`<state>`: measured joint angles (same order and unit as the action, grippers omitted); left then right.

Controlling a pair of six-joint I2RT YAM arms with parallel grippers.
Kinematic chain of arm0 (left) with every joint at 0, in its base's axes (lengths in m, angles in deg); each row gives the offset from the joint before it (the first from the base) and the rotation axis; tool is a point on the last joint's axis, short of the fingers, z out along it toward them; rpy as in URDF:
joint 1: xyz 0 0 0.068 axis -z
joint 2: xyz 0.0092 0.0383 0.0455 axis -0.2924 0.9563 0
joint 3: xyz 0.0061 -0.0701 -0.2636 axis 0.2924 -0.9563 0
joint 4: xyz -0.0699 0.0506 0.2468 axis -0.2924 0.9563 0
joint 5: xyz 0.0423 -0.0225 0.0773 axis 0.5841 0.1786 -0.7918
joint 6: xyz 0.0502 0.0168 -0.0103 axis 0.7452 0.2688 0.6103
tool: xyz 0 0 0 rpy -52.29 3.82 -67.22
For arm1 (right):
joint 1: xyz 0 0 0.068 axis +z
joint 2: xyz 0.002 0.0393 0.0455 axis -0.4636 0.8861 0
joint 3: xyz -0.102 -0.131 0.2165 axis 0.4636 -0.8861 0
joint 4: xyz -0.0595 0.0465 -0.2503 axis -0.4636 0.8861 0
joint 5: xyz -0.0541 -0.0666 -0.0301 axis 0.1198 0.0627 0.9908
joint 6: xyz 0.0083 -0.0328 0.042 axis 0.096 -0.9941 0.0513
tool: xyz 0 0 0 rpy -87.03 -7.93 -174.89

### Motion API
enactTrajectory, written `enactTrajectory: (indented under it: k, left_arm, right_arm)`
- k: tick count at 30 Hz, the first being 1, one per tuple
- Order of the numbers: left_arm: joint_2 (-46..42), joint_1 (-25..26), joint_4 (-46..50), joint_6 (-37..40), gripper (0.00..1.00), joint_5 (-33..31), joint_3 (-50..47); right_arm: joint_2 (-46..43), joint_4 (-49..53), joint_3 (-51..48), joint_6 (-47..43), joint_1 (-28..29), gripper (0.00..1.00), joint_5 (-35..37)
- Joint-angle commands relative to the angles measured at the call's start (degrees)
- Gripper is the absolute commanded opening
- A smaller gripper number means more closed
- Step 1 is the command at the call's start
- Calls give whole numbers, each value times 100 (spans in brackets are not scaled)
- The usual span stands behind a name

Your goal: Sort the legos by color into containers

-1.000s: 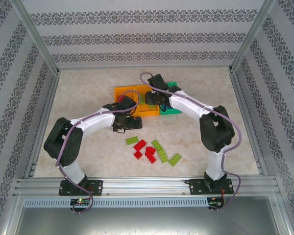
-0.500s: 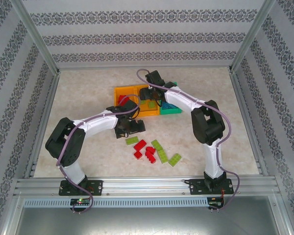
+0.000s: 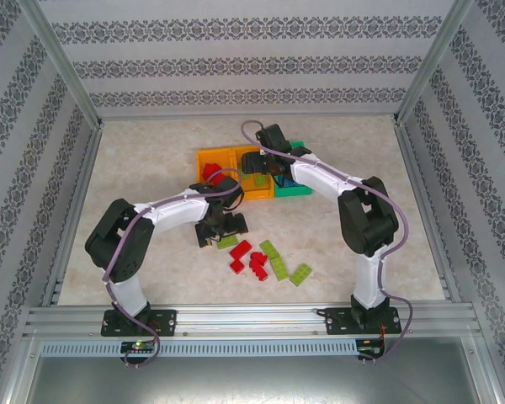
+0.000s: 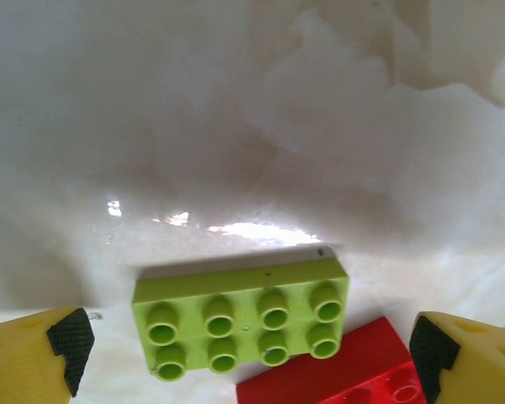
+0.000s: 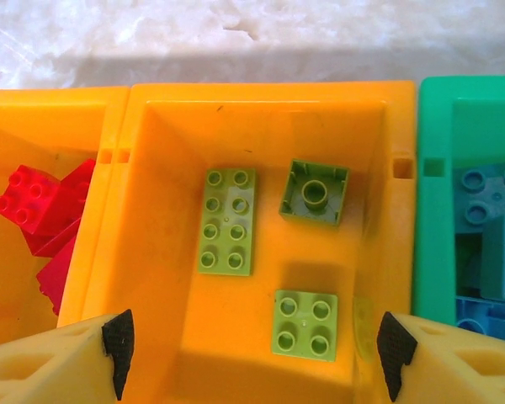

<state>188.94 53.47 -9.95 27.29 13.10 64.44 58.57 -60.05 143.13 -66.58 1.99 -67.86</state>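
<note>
A lime green eight-stud brick is lying flat, studs up, on the surface, on the arm-base side of the middle orange bin and apart from it. It is framed by the left fingers, which are spread wide with nothing held.

The brick is judged light, rigid and smooth-sided. A grip across its short ends or its long flat walls is favoured, since the studs offer poor contact and glossy plastic may slip under a skewed squeeze. A red brick is lying against one of its corners and could be nudged or trapped by a finger. More red and lime legos are scattered farther still from the bin.

Above the middle orange bin the right fingers are parted widely and are empty. Three lime pieces are lying inside it. Red bricks are seen in the orange bin on its left, and blue ones in the green bin on its right.
</note>
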Motion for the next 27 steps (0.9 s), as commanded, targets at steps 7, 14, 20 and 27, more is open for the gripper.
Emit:
enactTrajectory:
  k: [7,14,20,27]
  left_arm:
    - [303,159,722,-276,91,-151,353]
    - [559,212,855,-308,87,-228,387]
    - [698,220,780,-330,80,-384,462]
    - [746,214,736,-257,67,-664,506]
  right_arm:
    - [-580,-668,-796,280,-418,79,-400]
    - [-829,-814,-1166,262,-627,80,-554]
    - [-1049,-974,-1528,307,-767,81,-636]
    - [-1236,-979,-1703,268,-866,81,-654]
